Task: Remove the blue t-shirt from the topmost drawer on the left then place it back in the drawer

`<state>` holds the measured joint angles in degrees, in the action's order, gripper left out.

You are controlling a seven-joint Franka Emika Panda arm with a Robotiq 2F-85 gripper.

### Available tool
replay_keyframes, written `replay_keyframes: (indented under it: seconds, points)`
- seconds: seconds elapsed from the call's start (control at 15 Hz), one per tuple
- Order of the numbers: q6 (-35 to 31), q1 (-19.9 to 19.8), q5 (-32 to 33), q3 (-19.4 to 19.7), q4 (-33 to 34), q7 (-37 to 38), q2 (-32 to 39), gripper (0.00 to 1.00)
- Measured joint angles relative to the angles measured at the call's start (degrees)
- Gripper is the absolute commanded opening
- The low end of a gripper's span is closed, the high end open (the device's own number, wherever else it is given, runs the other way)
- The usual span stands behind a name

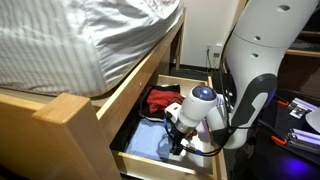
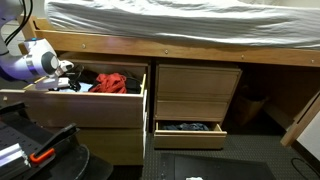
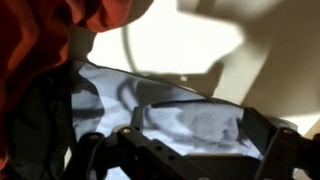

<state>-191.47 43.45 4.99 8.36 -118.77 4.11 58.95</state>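
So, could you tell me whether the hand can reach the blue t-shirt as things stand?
Probably yes: the hand hangs open over the blue t-shirt in the pulled-out drawer, and the red garment lies beside it.

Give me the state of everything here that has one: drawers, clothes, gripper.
drawer: pulled open.
blue t-shirt: lying folded inside the drawer.
red garment: bunched in the same drawer.
gripper: open, above the blue t-shirt.
neighbouring bottom drawer: partly open.
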Motion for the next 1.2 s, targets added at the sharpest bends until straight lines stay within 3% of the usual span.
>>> replay_keyframes:
  seconds: [0.2, 0.6, 0.93, 1.0, 1.07, 1.2]
  points:
    - [0.08, -0.22, -1.48, 0.05, 2.11, 0.0, 1.24, 1.0]
    - [2.12, -0.39, -3.36, 0.93, 13.89, -0.03, 8.31, 1.0]
    - [2.65, -0.59, -3.37, 0.68, 14.72, -0.03, 8.95, 1.0]
    - [2.97, -0.8, -3.37, 0.48, 14.73, -0.03, 8.99, 0.75]
    - [3.24, -1.11, -3.37, 0.19, 14.75, -0.03, 9.0, 0.74]
    - [3.46, -1.73, -3.36, -0.37, 14.86, -0.03, 8.95, 0.6]
